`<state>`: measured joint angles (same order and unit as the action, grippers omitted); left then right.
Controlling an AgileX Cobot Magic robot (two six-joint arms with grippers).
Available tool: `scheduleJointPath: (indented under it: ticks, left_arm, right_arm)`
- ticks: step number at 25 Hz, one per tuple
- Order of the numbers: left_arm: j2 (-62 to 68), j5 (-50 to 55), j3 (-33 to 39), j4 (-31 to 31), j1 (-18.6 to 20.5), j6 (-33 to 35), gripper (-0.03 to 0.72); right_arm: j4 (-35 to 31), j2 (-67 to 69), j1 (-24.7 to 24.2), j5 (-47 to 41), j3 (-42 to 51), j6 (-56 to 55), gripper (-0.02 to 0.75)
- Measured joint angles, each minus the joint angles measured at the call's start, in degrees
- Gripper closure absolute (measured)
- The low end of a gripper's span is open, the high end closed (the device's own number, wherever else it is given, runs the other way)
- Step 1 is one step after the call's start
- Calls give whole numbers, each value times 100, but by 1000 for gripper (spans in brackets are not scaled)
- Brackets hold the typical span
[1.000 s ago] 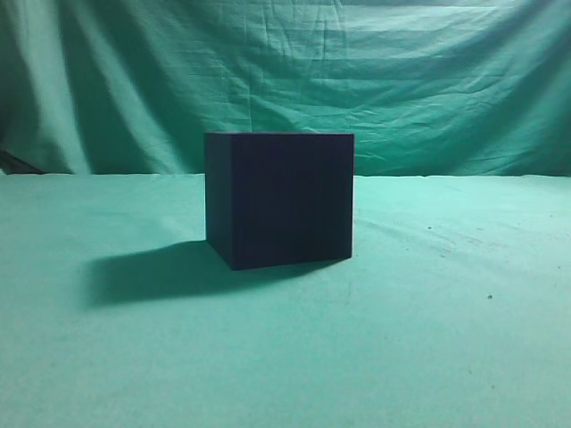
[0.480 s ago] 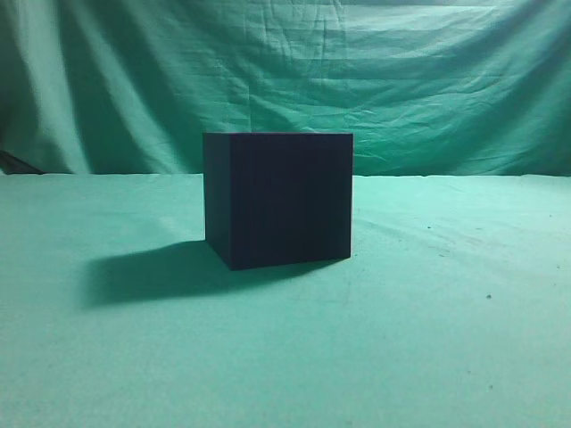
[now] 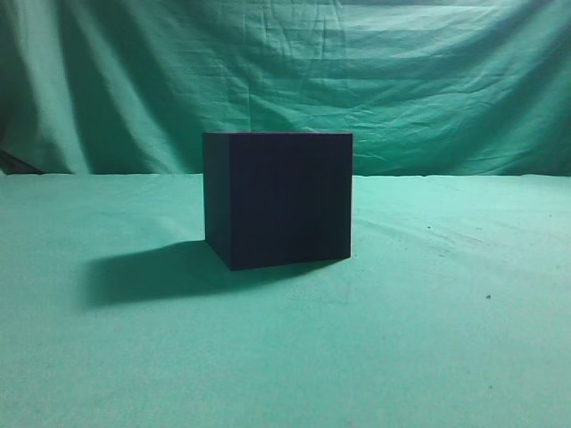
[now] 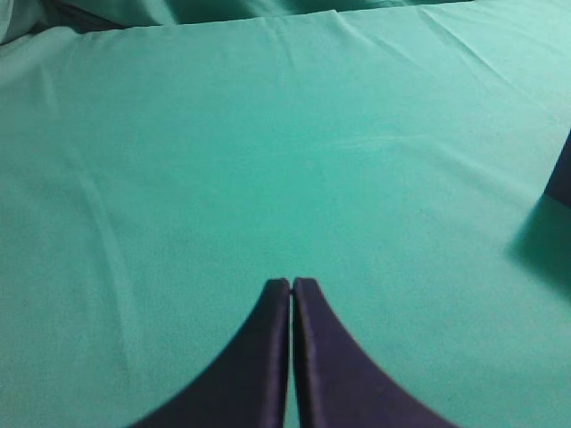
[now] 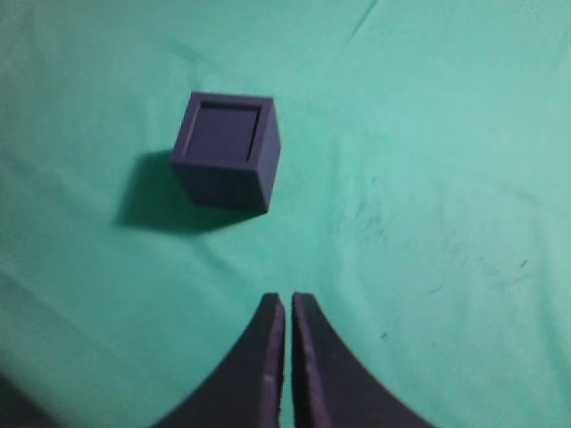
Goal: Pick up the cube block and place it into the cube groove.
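My left gripper (image 4: 291,287) and right gripper (image 5: 287,300) are pinched closed, empty. Inside the big matte navy groove box (image 5: 227,160), possibly the small cube block; probably rigid, light. I'd grip opposite flat faces.

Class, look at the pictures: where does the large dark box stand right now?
In the exterior view the large dark box stands mid-table on the green cloth, its shadow falling left. The right wrist view shows it up-left of the shut right hand.

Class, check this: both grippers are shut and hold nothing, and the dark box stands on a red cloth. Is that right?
One error: the cloth is green, not red, as the exterior view shows. The dark box stands on it; the left gripper and right gripper are shut, empty.
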<state>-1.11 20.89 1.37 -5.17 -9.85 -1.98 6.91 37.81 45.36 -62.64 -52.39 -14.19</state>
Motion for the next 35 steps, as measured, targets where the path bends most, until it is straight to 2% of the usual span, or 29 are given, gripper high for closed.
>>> scheduleJointPath:
  ticks: [5,9,14,19,25,27,30,35]
  left_arm:
    - [0,0,0,0,0,0,688]
    - [0,0,0,0,0,0,688]
    - [0,0,0,0,0,0,688]
    - [0,0,0,0,0,0,688]
    - [0,0,0,0,0,0,688]
    - [0,0,0,0,0,0,688]
    - [0,0,0,0,0,0,688]
    - [0,0,0,0,0,0,688]
  right_arm:
    - [560,-408,0,541,470,273,738]
    - [716,-792,-97,824,908,300,738]
    - [727,-1602,-1173,1985,1706,304,738]
    - [651,-2449,-2546,3163,2765,304,738]
    - [243,-3270,-3889,4162,4314,304,738]
    - [138,-3454,-4109,4336,4743,304,738]
    - [91,-3757,-4187,4417,5269,294,738]
    - [82,-3833,-4195,4198,5389,294,738]
